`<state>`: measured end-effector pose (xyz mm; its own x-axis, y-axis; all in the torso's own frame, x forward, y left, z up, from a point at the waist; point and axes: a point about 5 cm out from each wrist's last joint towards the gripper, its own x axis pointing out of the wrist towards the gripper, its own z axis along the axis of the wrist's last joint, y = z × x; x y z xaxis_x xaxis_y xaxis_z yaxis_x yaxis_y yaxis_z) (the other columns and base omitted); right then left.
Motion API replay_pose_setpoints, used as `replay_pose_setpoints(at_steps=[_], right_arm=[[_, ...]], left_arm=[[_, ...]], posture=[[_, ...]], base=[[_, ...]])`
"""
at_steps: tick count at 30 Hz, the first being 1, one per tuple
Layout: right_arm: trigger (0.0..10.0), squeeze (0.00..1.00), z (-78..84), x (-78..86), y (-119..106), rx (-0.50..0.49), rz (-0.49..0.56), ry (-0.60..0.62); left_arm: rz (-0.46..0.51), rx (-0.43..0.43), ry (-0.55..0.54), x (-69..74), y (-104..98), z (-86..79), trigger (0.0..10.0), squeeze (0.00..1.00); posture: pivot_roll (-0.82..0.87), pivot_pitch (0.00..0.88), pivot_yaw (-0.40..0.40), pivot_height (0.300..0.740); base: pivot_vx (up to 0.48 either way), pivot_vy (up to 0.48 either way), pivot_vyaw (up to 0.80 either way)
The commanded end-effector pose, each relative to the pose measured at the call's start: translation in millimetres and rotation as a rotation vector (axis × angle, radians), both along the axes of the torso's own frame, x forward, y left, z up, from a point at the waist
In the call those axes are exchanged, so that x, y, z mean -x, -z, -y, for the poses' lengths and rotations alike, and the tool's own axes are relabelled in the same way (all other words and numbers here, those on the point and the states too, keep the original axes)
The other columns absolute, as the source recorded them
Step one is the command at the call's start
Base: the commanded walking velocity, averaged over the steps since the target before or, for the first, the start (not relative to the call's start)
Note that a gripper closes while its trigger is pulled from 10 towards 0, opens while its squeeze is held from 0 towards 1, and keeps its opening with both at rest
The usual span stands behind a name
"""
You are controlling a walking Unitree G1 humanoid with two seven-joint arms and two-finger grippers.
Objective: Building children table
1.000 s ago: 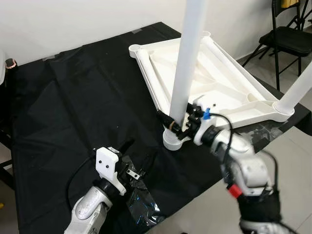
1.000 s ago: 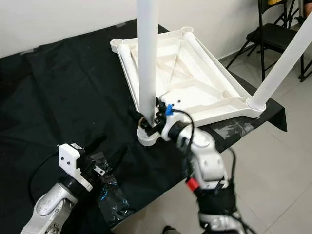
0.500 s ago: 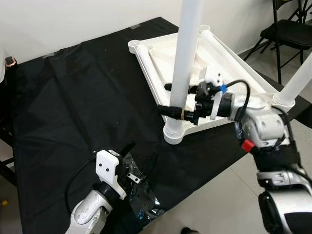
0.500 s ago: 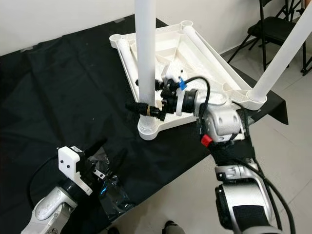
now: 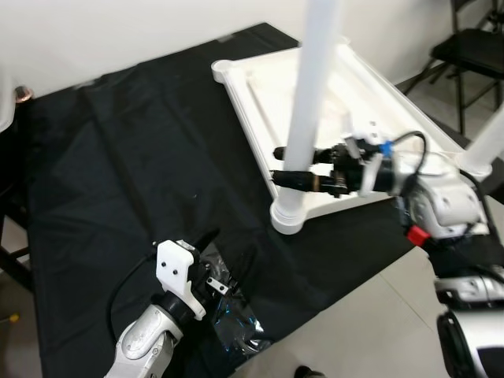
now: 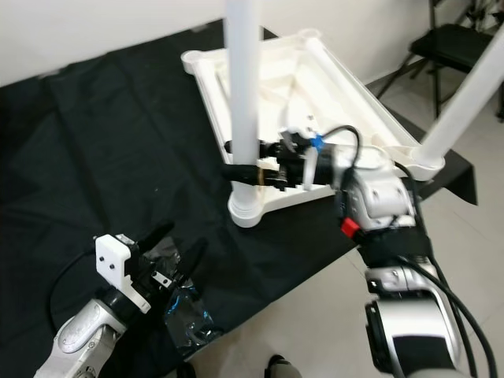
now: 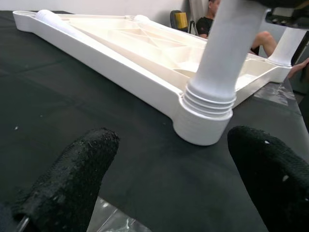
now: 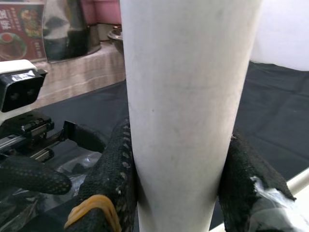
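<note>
The white children's table top [image 5: 260, 118] lies upside down on the black cloth. A white leg [image 5: 311, 94] stands upright in its near corner socket [image 5: 287, 219]. My right gripper [image 5: 279, 164] is shut on this leg a little above the socket; in the right wrist view the leg [image 8: 183, 96] sits tight between both black fingers [image 8: 113, 169]. A second leg [image 5: 488, 142] stands at the right corner. My left gripper [image 5: 228, 250] hovers open over the cloth, short of the socket [image 7: 203, 121], with nothing between its fingertips [image 7: 72, 179].
A crumpled clear plastic bag [image 5: 236, 323] lies under my left gripper by the front edge of the cloth-covered table [image 5: 118, 157]. A black folding chair [image 5: 476, 51] stands at the back right on the tiled floor. A seated person [image 7: 212, 21] is behind the table top.
My right arm has swung up and to the right, and its grip on the leg has moved from just above the socket to higher up. The left gripper has hardly moved.
</note>
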<state>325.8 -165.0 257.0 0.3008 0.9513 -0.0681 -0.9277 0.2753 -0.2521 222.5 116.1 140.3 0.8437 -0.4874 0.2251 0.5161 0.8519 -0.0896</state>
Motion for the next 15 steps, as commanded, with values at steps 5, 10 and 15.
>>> replay_pose_setpoints(at_steps=[5,10,15], right_arm=[[0.0,0.00,-22.7,9.3,67.9,-0.169,-0.085,0.772],[0.0,0.00,-29.5,40.8,88.6,-0.194,-0.086,1.070],[0.0,0.00,-40.1,36.8,86.0,-0.175,-0.106,0.982]], left_arm=[[-0.018,-0.010,-0.005,1.4,2.7,-6.2,10.0,0.00],[-0.019,-0.014,0.005,-0.6,3.0,-7.1,10.0,0.00],[-0.022,-0.015,0.014,-2.4,3.9,-6.6,10.0,0.00]], posture=[[0.01,0.231,0.041,0.740],[0.01,0.223,0.051,0.740],[0.02,0.214,0.043,0.740]], base=[[0.000,0.000,0.00],[0.000,0.000,0.00],[0.000,0.000,0.00]])
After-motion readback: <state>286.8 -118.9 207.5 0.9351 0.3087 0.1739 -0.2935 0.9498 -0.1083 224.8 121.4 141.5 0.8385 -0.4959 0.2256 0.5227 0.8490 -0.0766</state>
